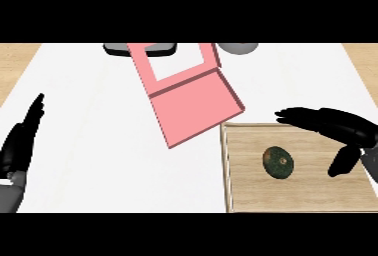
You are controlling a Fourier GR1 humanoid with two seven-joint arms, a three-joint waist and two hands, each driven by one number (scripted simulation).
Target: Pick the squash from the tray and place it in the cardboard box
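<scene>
A dark green squash (278,162) lies on the wooden tray (244,200) at the lower right. My right hand (336,127) hovers over the tray's far right part, fingers spread and relaxed, thumb hanging down to the right of the squash; it holds nothing. The pink box (196,105) lies open and flat on the white counter, just left of and behind the tray. My left hand (21,140) rests open at the left edge, fingers pointing up.
A dark grey object (140,49) and a grey rounded object (238,48) sit at the counter's far edge behind the pink box. Wooden floor shows beyond the counter's left and right sides.
</scene>
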